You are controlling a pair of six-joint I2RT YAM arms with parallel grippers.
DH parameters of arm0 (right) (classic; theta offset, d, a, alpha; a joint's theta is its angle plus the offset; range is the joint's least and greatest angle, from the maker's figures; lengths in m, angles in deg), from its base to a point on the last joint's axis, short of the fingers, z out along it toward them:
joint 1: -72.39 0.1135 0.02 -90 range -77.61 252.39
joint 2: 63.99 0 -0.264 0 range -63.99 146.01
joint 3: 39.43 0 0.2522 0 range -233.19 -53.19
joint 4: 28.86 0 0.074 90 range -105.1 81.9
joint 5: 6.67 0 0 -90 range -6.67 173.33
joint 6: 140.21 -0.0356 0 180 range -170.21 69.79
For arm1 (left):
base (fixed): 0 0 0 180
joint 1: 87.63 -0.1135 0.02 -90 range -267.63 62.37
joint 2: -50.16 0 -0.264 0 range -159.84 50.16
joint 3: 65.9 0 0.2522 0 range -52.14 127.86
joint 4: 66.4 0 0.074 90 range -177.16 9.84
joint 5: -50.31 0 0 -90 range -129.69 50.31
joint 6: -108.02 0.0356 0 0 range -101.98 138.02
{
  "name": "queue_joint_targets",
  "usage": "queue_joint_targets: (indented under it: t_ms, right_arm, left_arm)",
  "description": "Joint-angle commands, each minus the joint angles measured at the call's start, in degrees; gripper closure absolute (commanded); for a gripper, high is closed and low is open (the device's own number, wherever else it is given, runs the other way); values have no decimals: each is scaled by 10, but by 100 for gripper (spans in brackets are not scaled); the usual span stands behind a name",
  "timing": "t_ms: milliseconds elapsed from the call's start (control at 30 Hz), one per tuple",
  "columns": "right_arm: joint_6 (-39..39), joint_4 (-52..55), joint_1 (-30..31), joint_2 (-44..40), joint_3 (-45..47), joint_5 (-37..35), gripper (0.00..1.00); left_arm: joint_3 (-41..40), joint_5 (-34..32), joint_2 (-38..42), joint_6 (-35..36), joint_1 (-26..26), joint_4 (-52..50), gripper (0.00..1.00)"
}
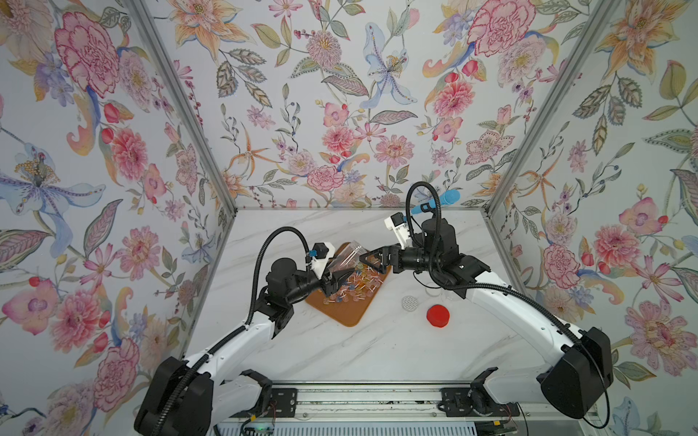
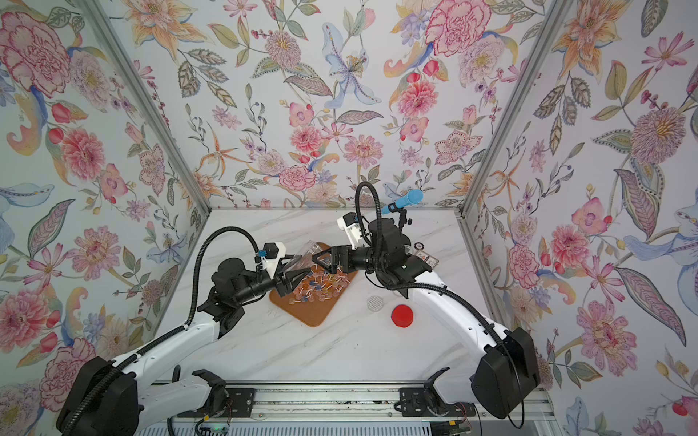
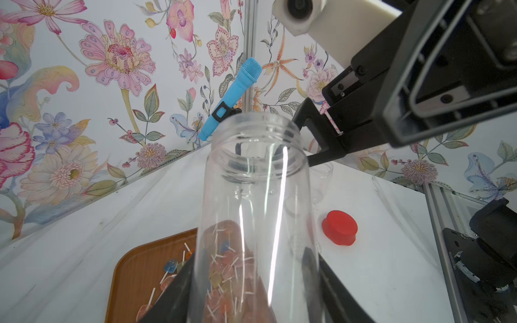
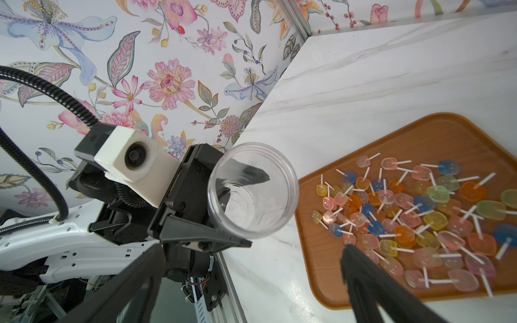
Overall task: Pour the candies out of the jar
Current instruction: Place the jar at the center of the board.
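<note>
Left tool (image 1: 338, 279) is pinching clear plastic jar (image 4: 253, 190), seemingly empty; small coloured lollipop candies (image 4: 419, 212) are lying on brown tray (image 4: 419, 134). Right tool (image 1: 364, 260) is hovering spread. Pour looking done.

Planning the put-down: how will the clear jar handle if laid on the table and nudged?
The clear jar looks empty and thin-walled, so probably light and slightly squeezable in the left gripper. Its round, smooth sides would likely roll if laid down; upright, being tall, it may tip easily.

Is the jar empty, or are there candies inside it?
Empty: the right wrist view looks into the jar and shows nothing inside; the candies lie on the tray.
</note>
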Motion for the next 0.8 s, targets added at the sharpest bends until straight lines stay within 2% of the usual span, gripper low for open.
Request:
queue_joint_targets:
  t_ms: [0, 200, 333, 667, 700, 767]
  right_arm:
    - [-9, 3, 8, 12, -19, 19, 1]
    - [-25, -13, 3, 28, -26, 31, 12]
    - [-42, -35, -1, 47, -32, 50, 24]
    - [-74, -69, 0, 69, -27, 76, 45]
    - [-75, -65, 1, 71, -29, 83, 49]
    - [-74, -62, 0, 68, -29, 87, 54]
  left_arm:
    - [-12, 48, -9, -15, -2, 53, 100]
    - [-6, 69, -29, -17, 3, 50, 100]
    - [-2, 64, -26, -6, 10, 32, 100]
    - [7, 50, -27, 18, 26, -4, 100]
    - [7, 46, -24, 18, 26, -6, 97]
    - [4, 39, -20, 19, 27, -6, 83]
